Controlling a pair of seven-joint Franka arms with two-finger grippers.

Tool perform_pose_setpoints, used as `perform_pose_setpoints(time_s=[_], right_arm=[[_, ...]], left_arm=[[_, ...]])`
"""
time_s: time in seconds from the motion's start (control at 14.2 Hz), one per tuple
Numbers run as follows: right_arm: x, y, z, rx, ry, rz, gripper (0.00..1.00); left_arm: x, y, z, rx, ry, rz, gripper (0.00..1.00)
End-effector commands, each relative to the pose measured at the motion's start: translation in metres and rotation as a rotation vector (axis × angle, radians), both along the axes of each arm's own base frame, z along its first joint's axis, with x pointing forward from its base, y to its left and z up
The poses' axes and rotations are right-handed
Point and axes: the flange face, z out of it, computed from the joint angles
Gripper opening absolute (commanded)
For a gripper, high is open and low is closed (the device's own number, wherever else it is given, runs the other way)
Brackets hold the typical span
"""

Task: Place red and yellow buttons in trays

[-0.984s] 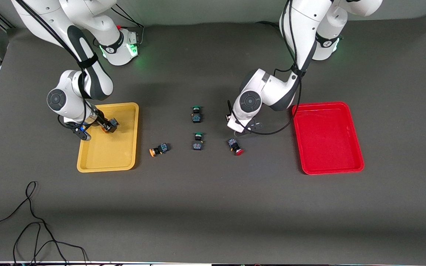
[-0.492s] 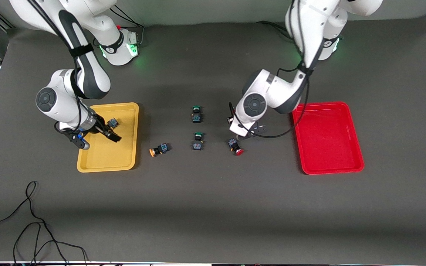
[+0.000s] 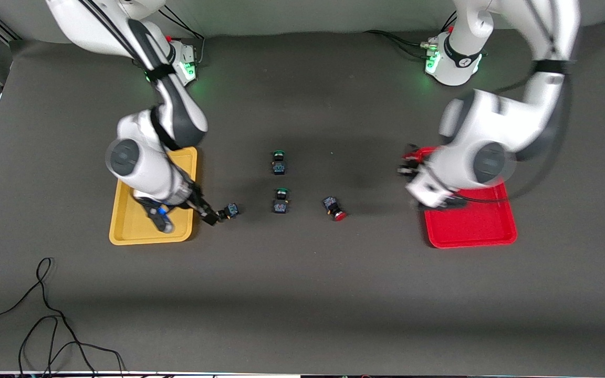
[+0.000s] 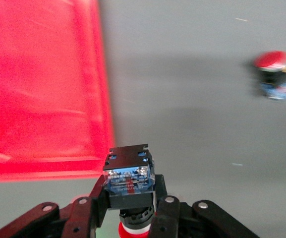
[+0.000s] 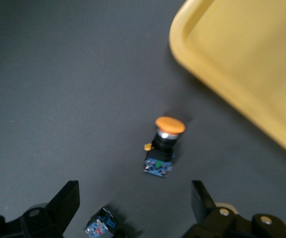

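Note:
My left gripper is shut on a red button, cap toward the palm, and holds it in the air at the red tray's rim on the side toward the table's middle. The tray fills one side of the left wrist view. A second red button lies on the table and shows in the left wrist view. My right gripper is open close by a yellow button lying beside the yellow tray. The other yellow button is hidden under the right arm.
Two green-capped buttons stand mid-table, between the yellow button and the loose red one. A dark blue button body shows between my right fingers in the right wrist view, its cap unseen. A black cable lies near the front corner.
My right gripper let go of a yellow button in the yellow tray and moved out to the yellow button on the table. My left gripper carried its red button over to the red tray's rim.

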Motion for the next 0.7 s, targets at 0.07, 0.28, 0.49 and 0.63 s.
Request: perform_pose_setpoints(time_s=[0.07, 0.28, 0.49, 0.63], right_arm=[[0.006, 0.013, -0.063, -0.004, 0.039, -0.092, 1.0], [-0.003, 0.01, -0.089, -0.019, 0.056, -0.115, 1.0], [-0.011, 0.006, -0.104, -0.032, 0.07, -0.117, 1.0], [-0.016, 0.005, -0.107, -0.036, 0.076, -0.114, 0.97]], left_arm=[[0.021, 0.065, -0.053, 0.042, -0.029, -0.076, 0.0], [0.029, 0.065, -0.108, 0.053, -0.044, -0.083, 0.0], [0.027, 0.063, -0.133, 0.055, -0.029, -0.086, 0.07], [0.027, 0.06, -0.14, 0.055, -0.017, -0.092, 0.7]])
